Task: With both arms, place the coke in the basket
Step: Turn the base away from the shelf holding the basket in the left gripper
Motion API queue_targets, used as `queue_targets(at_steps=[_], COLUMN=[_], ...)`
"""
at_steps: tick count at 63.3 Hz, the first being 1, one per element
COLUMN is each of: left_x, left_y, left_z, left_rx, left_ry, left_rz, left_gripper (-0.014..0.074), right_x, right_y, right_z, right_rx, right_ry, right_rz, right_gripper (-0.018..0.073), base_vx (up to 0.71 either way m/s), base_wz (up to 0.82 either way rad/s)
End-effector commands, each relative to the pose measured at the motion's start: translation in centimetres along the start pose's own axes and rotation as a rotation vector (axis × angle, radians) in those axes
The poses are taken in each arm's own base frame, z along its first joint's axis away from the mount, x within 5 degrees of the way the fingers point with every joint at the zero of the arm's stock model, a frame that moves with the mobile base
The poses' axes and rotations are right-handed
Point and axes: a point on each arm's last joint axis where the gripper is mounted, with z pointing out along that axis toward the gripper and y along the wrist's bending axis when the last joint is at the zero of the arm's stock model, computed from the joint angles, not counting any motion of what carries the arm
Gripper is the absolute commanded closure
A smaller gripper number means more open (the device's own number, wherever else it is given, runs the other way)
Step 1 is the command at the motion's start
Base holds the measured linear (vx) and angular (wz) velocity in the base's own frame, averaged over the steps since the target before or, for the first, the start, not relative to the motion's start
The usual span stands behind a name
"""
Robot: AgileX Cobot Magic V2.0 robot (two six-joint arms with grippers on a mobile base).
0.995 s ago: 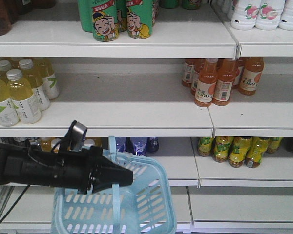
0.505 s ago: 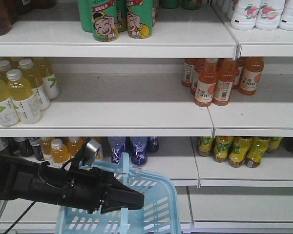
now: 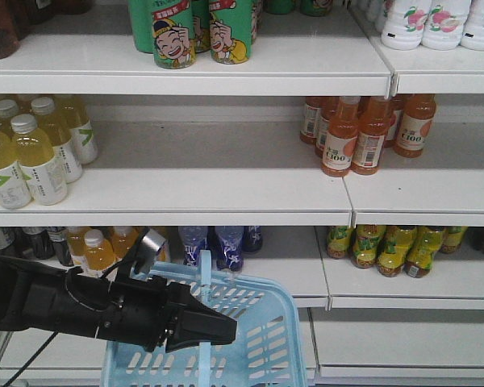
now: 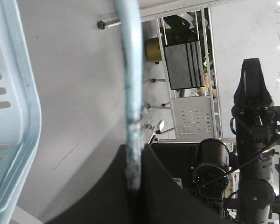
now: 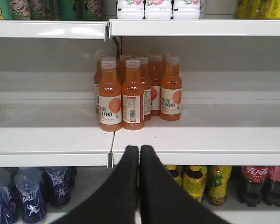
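Observation:
The light blue basket [image 3: 262,343] hangs low in front of the shelves, and its hoop handle [image 3: 204,282] rises in front of the bottom shelf. My left gripper [image 3: 226,329] reaches in from the left and is shut on that handle. In the left wrist view the handle [image 4: 130,84] runs down into the shut left gripper [image 4: 134,179], with the basket wall [image 4: 14,116] at the left. My right gripper [image 5: 139,149] is shut and holds nothing; it points at the shelf edge. Coke [image 5: 254,184] bottles with red labels stand on the lower shelf to its right.
White shelves [image 3: 226,197] fill the view. Orange juice bottles [image 5: 130,93] stand straight ahead of the right gripper. Below them are yellow-green bottles [image 5: 196,182] and blue bottles [image 5: 30,196]. Pale yellow bottles [image 3: 32,149] stand mid-left, green cans [image 3: 198,32] on top.
The left gripper, holding the basket handle, has moved right and lower in the front view, carrying the basket with it. In the last half second it barely moved.

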Motion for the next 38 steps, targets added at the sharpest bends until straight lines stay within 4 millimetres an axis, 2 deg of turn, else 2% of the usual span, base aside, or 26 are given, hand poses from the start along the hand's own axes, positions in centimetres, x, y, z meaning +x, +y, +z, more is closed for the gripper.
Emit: queue_targets(at_steps=[1, 38], left_x=[-0.53, -0.53], left_y=[-2.65, -2.63], left_z=[-0.54, -0.54], left_rx=[0.132, 0.130], left_ry=[-0.060, -0.061], left_rz=[0.030, 0.030], left_gripper=[0.0603, 0.0603], right_x=[-0.41, -0.41], right_y=[0.04, 0.04], right_z=[-0.12, -0.12], right_rx=[-0.003, -0.003], right_ry=[-0.079, -0.079], right_rz=[-0.013, -0.013], right_gripper=[0.0567, 0.0567], base_vx=[0.00, 0.00], base_wz=[0.00, -0.02])
